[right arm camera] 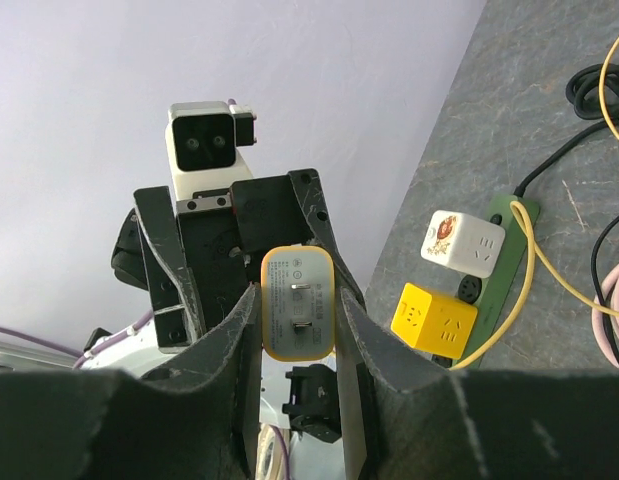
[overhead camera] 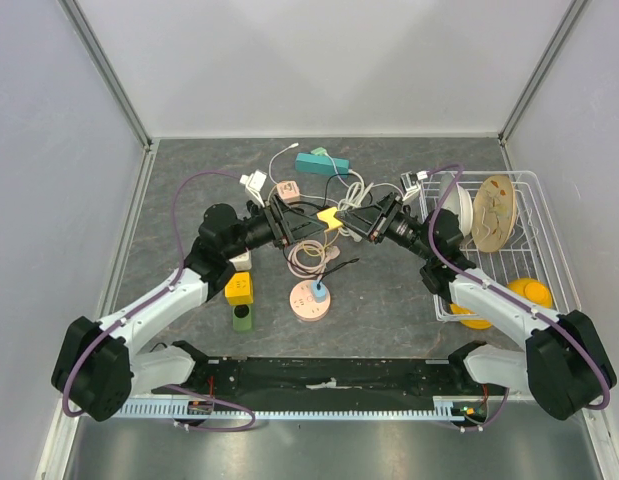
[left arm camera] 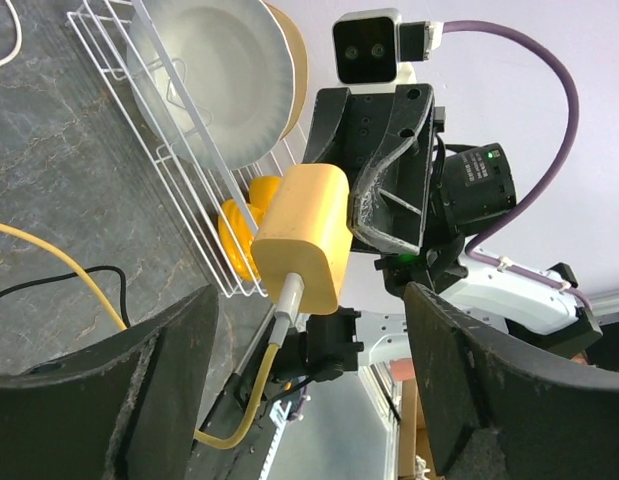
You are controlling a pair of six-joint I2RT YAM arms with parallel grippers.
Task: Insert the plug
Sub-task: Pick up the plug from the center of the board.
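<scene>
Yellow plug [right arm camera: 298, 303] midair between right fingers [right arm camera: 374, 340]

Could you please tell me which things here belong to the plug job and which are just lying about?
Job: yellow charger, held by the right gripper; left gripper, open around it; green power strip, a likely socket.
Lying about: dish rack, white plate, teal box, coiled cable.

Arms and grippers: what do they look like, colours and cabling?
The left arm and right arm match: white link shells, black joints and black bases. A purple cable loops along each. Wrist cameras are white-cased with two lenses; fingers are broad, black, scuffed.
</scene>
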